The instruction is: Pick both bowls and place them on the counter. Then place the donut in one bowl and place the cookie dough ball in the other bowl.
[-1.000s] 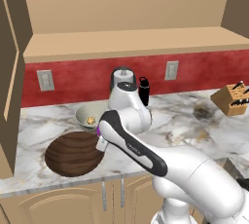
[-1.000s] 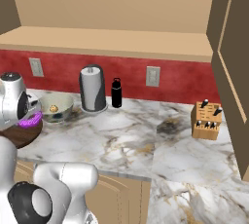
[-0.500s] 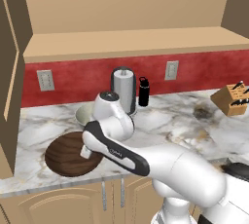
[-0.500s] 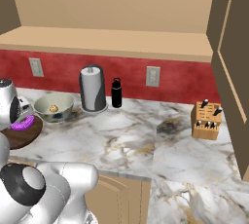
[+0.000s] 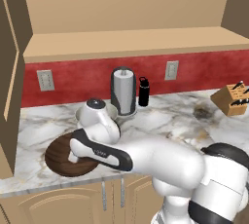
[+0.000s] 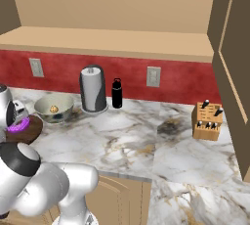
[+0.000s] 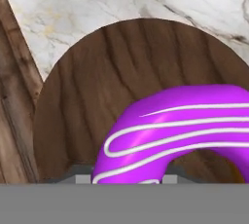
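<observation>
The purple-iced donut (image 7: 180,128) sits between my gripper's (image 7: 127,180) fingers, so the gripper is shut on it. It hangs just over the wide dark brown wooden bowl (image 7: 92,86), which stands on the marble counter (image 7: 73,4). In the right base view the gripper (image 6: 17,120) holds the donut (image 6: 18,125) above the wooden bowl (image 6: 30,130) at the far left. Just behind it stands the pale grey-green bowl (image 6: 54,107) with the tan cookie dough ball (image 6: 53,108) inside. In the left base view my arm covers much of the wooden bowl (image 5: 61,157).
A paper towel roll (image 6: 93,89) and a black bottle (image 6: 117,93) stand at the red back wall. A knife block (image 6: 207,120) is at the right. A tall cabinet side (image 5: 9,96) borders the counter's left end, close to the wooden bowl.
My arm has shifted a little left with the donut, from over the wooden bowl's right edge to further over the bowl. The bowls have stayed put.
</observation>
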Motion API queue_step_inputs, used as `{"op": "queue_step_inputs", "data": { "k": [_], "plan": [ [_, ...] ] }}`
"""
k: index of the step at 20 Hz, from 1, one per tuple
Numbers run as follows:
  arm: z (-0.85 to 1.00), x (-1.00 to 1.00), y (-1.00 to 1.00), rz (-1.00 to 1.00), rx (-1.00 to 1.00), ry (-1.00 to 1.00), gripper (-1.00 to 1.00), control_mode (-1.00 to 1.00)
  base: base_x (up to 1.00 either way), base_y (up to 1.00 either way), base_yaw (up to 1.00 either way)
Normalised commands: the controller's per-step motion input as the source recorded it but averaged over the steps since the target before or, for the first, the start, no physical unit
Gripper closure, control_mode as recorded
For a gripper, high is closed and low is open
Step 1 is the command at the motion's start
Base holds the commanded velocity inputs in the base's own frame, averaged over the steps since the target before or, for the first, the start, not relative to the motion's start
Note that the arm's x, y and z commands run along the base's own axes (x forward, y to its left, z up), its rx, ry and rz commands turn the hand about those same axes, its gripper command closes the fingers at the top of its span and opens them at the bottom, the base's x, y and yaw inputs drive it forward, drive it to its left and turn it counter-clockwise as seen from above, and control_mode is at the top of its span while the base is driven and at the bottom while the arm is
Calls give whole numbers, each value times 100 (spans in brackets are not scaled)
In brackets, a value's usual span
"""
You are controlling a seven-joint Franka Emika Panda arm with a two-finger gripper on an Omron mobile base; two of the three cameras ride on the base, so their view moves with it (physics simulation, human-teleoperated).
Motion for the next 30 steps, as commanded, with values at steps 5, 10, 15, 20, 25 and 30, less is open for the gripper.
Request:
{"op": "queue_step_inputs", "data": {
  "k": [5,10,15,20,25,30],
  "plan": [
    [-28,20,21,-3,0,0,100,-100,0,0,0],
    [-27,3,9,-5,0,3,100,-100,0,0,0],
    [-32,10,12,-7,0,4,100,-100,0,0,0],
    [-25,15,14,-2,0,0,100,-100,0,0,0],
    [-16,8,18,-2,0,0,100,-100,0,0,0],
    [-8,0,14,-2,0,0,100,-100,0,0,0]
  ]
}}
